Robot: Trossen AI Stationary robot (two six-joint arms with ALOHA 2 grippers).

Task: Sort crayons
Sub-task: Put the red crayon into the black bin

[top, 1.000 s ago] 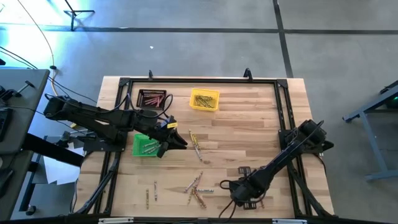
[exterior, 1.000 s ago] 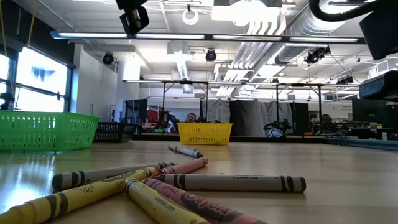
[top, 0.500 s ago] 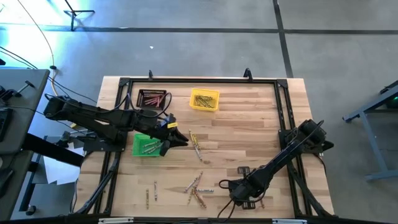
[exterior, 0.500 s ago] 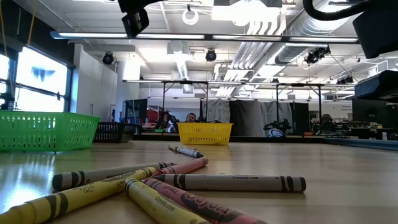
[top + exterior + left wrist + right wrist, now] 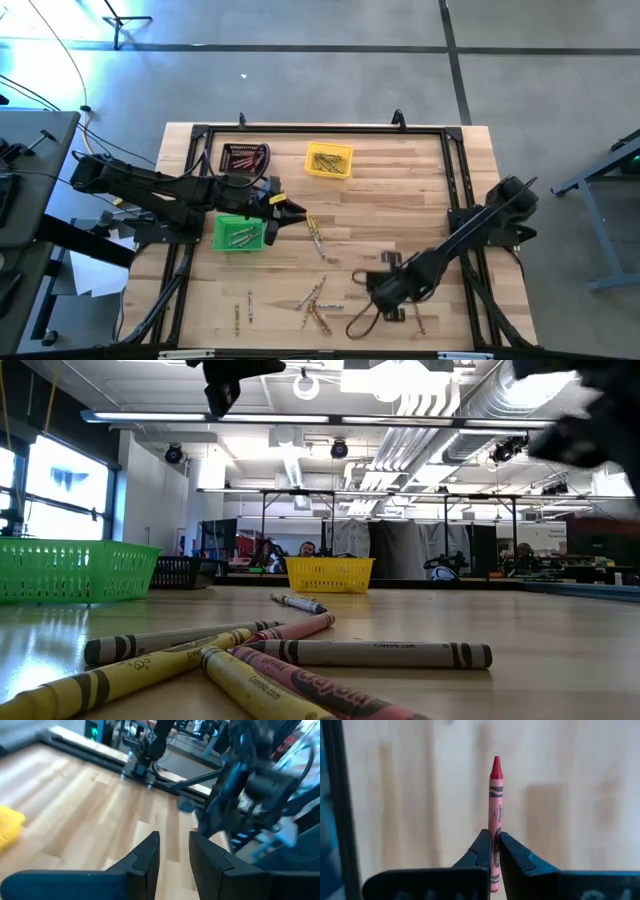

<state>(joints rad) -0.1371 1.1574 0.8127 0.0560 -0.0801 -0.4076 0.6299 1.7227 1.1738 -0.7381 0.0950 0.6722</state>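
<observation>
Right gripper (image 5: pixel 495 851) clamps a red crayon (image 5: pixel 495 815) between closed fingers, above the table's (image 5: pixel 400 200) near-right area. Loose crayons (image 5: pixel 318 305) lie near-centre. Left gripper (image 5: pixel 173 851), fingers slightly parted w/ nothing between, hangs beside the green bin (image 5: pixel 238 234); yellow bin (image 5: pixel 329 161) and black bin (image 5: pixel 245 158) at far side.

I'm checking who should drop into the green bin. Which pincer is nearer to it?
Left. The left pincer hovers just past the green bin's right edge; the right pincer, shut on a red crayon, is far across the table.
</observation>
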